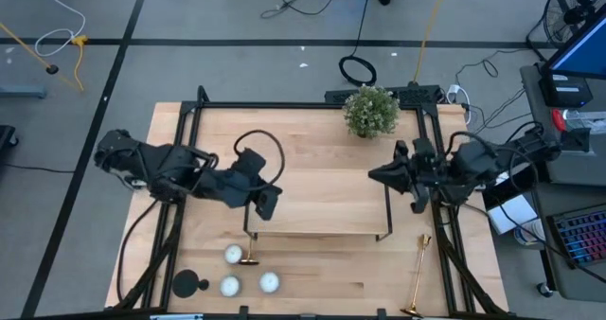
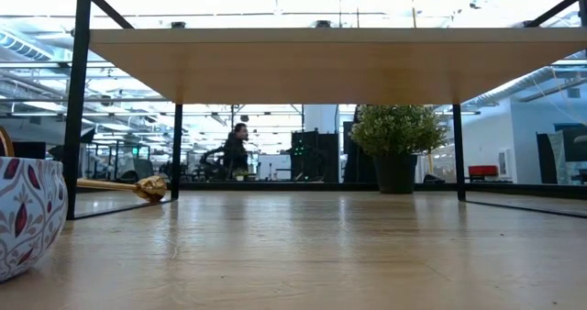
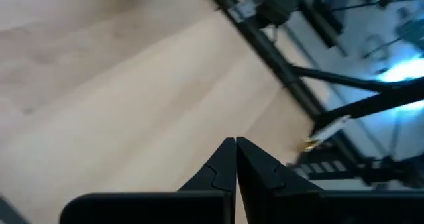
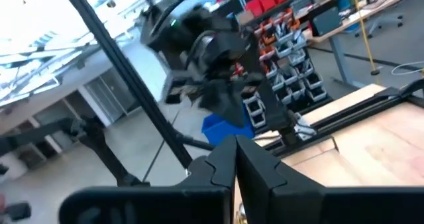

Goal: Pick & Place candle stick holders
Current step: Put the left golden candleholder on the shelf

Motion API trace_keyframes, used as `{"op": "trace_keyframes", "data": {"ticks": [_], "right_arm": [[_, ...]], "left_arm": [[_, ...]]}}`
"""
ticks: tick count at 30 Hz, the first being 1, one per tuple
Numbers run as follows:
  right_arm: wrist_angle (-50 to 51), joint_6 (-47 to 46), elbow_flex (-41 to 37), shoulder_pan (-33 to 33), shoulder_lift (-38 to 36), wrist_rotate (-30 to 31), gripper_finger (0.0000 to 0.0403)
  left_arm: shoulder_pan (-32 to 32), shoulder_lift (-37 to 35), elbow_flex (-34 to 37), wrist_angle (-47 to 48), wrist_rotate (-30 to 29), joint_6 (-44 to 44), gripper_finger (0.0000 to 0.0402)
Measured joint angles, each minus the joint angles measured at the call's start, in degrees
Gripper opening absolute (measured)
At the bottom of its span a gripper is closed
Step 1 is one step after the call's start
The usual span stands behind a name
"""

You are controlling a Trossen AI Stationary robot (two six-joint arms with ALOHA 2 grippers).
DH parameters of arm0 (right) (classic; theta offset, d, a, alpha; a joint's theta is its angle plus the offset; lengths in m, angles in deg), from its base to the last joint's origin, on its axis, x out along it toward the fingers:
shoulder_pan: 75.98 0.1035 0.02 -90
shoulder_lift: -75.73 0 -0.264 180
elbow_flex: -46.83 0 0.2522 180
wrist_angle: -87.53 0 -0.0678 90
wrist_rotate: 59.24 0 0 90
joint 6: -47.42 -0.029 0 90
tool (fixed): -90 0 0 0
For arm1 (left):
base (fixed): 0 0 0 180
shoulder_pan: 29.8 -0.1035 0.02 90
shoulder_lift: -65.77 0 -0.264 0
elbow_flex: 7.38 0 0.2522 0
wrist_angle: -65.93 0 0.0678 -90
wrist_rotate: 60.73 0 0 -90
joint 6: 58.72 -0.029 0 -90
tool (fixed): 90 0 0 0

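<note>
The left gripper (image 1: 268, 201) is being held pressed shut and empty above the left end of the long wooden black-framed stand (image 1: 317, 227); its fingertips (image 3: 233, 146) are meeting in the left wrist view, with nothing between them. The right gripper (image 1: 377, 174) is likewise being kept shut and empty, above the stand's right end.

No candle stick holder is being carried. One slim shiny gold candlestick (image 1: 249, 255) is lying near the front edge among the small white round candles (image 1: 233, 255). The other gold candlestick (image 1: 417, 280) is lying flat at the front right, probably awaiting pickup. The short black round-based holder (image 1: 187, 284) is resting at the front left. The potted green plant (image 1: 369, 111) is standing at the rear, clear of the work.
</note>
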Motion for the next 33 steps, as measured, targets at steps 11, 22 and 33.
{"op": "trace_keyframes", "data": {"ticks": [11,22,33], "right_arm": [[-5.7,0.5,0.0,0.0,3.3,-0.3,0.0006],[-6.0,0.2,0.0,0.0,3.7,-0.2,0.0009],[-6.0,0.1,0.0,0.0,3.7,-0.2,0.0017]], "left_arm": [[-6.2,-2.9,0.0,20.8,7.0,0.0,0.0005],[-1.8,-3.8,0.2,31.9,11.6,10.3,0.0010],[1.4,-3.7,1.7,32.0,10.9,28.2,0.0011]]}}
